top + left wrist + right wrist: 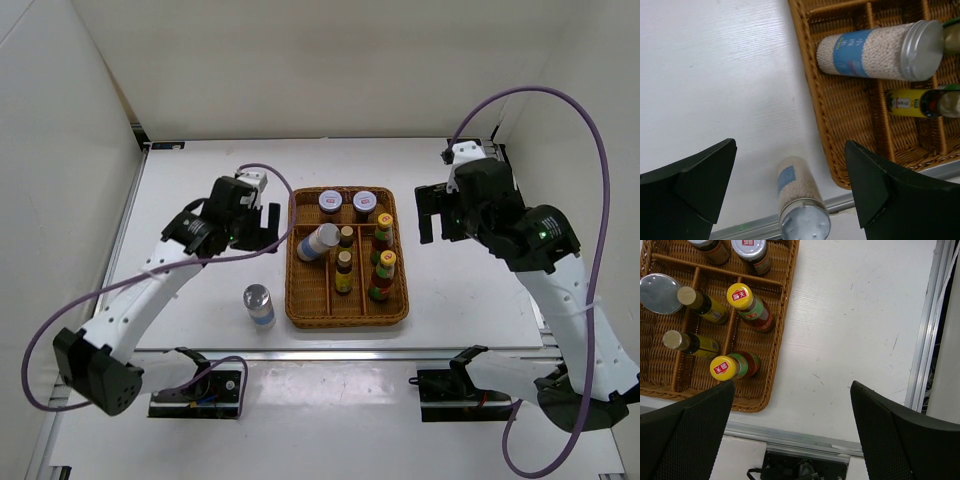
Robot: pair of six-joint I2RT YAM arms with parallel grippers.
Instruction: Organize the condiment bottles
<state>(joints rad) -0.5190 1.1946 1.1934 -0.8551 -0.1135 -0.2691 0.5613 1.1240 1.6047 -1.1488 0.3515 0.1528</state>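
Seven condiment bottles (384,262) are lodged in the wicker tray (347,322), one tilted cylinder (317,242) in its left compartment; the eighth cylinder (259,305) is left standing just beside the tray's near-left corner; the jaws of left gripper (270,228) and right gripper (424,215) are held apart, empty.

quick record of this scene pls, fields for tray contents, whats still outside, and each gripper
tray: brown wicker tray, centre of table
in tray: purple-lidded jars, dark yellow-labelled bottles, red yellow-capped bottles, two each; tilted white cylinder in left column
outside tray: upright white cylinder, on table left of tray
left gripper: open, empty
right gripper: open, empty
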